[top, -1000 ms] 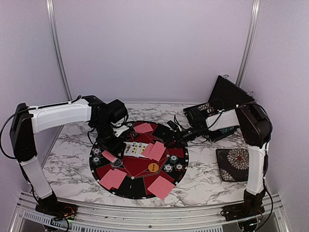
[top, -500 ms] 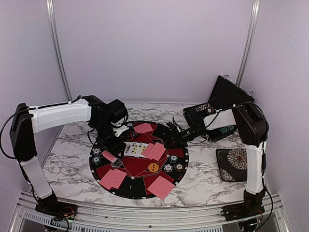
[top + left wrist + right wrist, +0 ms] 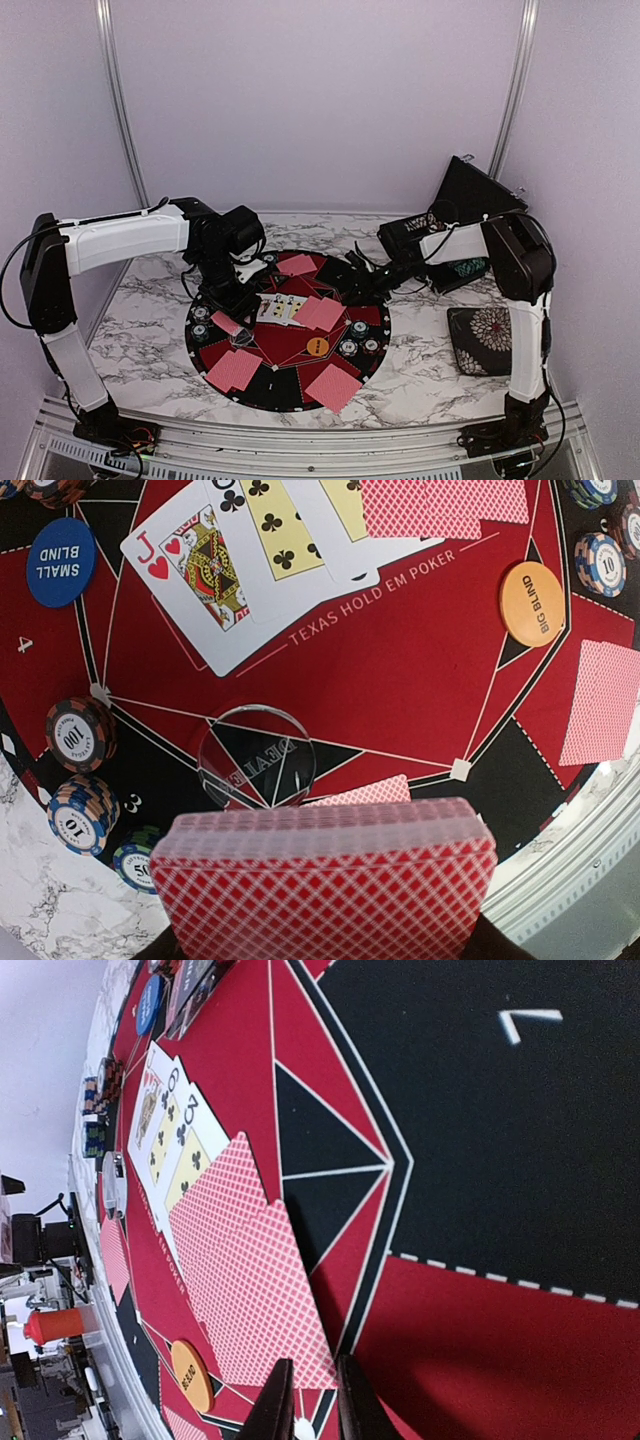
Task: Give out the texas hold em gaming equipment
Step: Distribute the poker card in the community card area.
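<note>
While the deck of red-backed cards (image 3: 325,885) sits clamped in the left gripper (image 3: 232,325) over the round mat's (image 3: 290,345) left edge, the right gripper (image 3: 312,1400), fingers nearly together, hovers empty beside face-down cards (image 3: 255,1280) at centre.

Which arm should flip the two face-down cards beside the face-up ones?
Right, probably. The right tool sits at the edge of the face-down cards, nearly closed. The left tool holds the deck, so it's occupied.
</note>
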Action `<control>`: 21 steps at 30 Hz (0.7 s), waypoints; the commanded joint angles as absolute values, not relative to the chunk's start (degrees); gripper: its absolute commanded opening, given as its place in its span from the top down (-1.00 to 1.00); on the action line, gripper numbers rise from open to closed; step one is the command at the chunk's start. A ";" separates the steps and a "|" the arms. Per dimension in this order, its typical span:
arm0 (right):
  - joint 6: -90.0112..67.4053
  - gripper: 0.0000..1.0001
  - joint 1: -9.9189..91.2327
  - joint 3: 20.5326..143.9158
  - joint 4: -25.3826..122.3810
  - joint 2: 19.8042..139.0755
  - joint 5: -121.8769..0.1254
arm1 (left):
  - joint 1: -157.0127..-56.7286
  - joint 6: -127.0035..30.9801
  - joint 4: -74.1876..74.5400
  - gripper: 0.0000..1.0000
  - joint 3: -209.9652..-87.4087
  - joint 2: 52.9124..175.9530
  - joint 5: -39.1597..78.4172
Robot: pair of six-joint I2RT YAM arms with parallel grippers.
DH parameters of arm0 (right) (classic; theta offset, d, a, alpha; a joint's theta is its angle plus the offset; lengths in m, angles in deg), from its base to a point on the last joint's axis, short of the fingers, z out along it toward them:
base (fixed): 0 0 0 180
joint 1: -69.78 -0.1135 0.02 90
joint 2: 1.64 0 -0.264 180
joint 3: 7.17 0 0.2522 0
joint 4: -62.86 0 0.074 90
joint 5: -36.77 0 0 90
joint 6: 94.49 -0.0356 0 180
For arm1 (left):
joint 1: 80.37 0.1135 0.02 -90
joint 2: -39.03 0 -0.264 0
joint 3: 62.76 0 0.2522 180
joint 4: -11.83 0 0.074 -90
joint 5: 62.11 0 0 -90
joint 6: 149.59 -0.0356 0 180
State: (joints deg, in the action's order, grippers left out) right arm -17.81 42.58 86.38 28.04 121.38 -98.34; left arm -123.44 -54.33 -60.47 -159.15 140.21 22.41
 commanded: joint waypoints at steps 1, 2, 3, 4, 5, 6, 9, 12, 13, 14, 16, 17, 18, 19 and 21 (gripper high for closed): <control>-15.32 0.69 40.62 89.94 23.53 121.24 -90.90 | -123.09 -54.63 -61.08 0.10 -159.14 138.79 22.52; -15.09 0.68 40.28 90.38 22.50 121.17 -89.63 | -123.09 -54.59 -61.08 0.10 -159.14 138.79 22.47; -14.98 0.68 39.99 90.72 22.06 121.02 -88.60 | -123.09 -54.58 -61.12 0.10 -159.14 138.78 22.46; -14.90 0.68 39.74 90.90 21.74 121.00 -87.79 | -123.09 -54.63 -61.08 0.10 -159.14 138.85 22.44; -14.86 0.68 39.45 91.14 21.35 120.77 -87.03 | -123.09 -54.59 -61.08 0.10 -159.20 138.93 22.44; -14.78 0.68 39.28 91.33 21.06 120.65 -86.18 | -123.04 -54.58 -61.02 0.10 -159.22 138.92 22.42; -14.90 0.67 38.87 91.75 20.45 120.08 -84.02 | -123.09 -54.60 -61.06 0.10 -159.31 138.96 22.29; -15.40 0.67 38.76 91.51 20.89 119.06 -83.43 | -123.09 -54.63 -61.08 0.10 -159.31 138.99 22.43; -15.67 0.67 38.76 91.45 20.98 118.73 -83.26 | -123.09 -54.59 -61.07 0.10 -159.31 138.98 22.38; -15.85 0.67 38.76 91.43 21.17 118.45 -83.15 | -123.09 -54.62 -61.03 0.10 -159.31 139.05 22.35; -16.35 0.66 38.69 91.34 21.72 117.68 -83.06 | -123.06 -54.63 -61.08 0.10 -159.40 139.07 22.35; -16.68 0.65 38.67 91.24 22.08 117.26 -83.03 | -123.07 -54.59 -61.08 0.10 -159.48 139.16 22.33; -16.97 0.63 38.59 91.15 22.42 116.92 -83.01 | -123.06 -54.63 -61.09 0.10 -159.49 139.14 22.31; -17.31 0.63 38.58 91.02 22.70 116.49 -82.91 | -123.08 -54.59 -61.06 0.10 -159.49 139.15 22.28; -17.99 0.61 38.60 90.63 23.53 115.64 -82.68 | -123.07 -54.54 -61.08 0.10 -159.57 139.25 22.30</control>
